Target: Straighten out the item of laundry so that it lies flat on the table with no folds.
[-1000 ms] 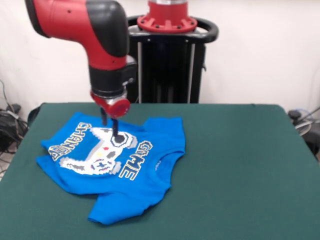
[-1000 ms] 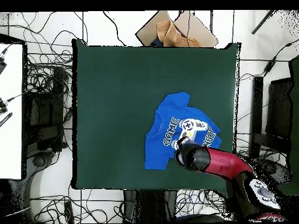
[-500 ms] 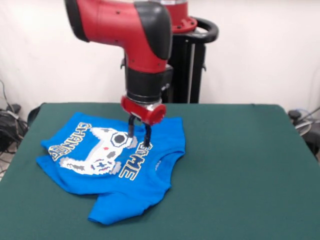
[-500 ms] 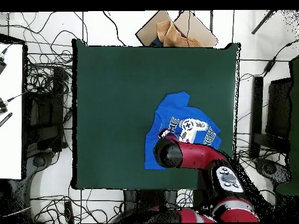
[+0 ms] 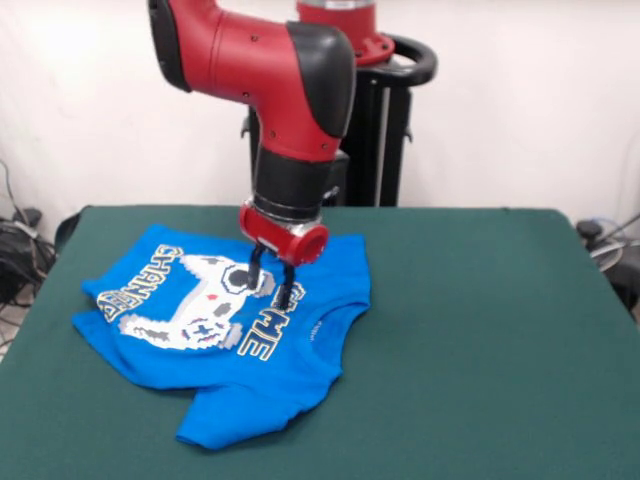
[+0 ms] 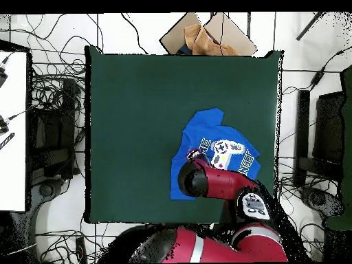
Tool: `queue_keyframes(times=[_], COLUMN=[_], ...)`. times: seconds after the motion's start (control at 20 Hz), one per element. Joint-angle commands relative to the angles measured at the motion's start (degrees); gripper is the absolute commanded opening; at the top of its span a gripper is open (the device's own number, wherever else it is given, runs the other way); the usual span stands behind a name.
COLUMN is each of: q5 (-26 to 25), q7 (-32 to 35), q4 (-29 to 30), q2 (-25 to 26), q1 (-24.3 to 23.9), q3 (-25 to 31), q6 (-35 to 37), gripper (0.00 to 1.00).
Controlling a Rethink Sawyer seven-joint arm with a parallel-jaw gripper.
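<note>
The bright blue T-shirt (image 5: 215,340) lies print-up on the left of the green table (image 5: 480,340), with one sleeve folded over near the front edge and its hem end folded. The controller print and "GAME CHANGER" lettering show. My gripper (image 5: 270,282) is open, its two dark fingers pointing down over the "GAME" lettering near the collar, at or just above the cloth. In the overhead view the shirt (image 6: 220,134) lies right of the table's (image 6: 137,110) middle, and the arm covers its near part and hides the gripper.
The robot's black pedestal (image 5: 340,120) stands behind the table's far edge. Cables lie on the floor around the table (image 6: 55,130). A cardboard box (image 6: 206,34) sits beyond the table's far edge in the overhead view.
The arm has swung from over the controller print toward the collar side and now stands over the "GAME" lettering, slightly lower. The shirt has not visibly moved.
</note>
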Motion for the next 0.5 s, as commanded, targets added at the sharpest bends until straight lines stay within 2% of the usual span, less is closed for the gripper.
queue_keyframes(times=[0.05,0.15,0.25,0.5], q5=[2.7,1.6,0.6,0.5], q7=[5.2,3.1,1.3,1.9], q4=[-4.4,-5.3,-5.1,-6.4], q2=[4.2,4.9,6.8,14.3], q1=[1.3,1.0,-2.1,-5.7], q3=[-6.1,-6.5,-3.3,2.0], q6=[3.5,6.5,6.9,2.8], gripper=[1.0,1.0,1.0,1.0])
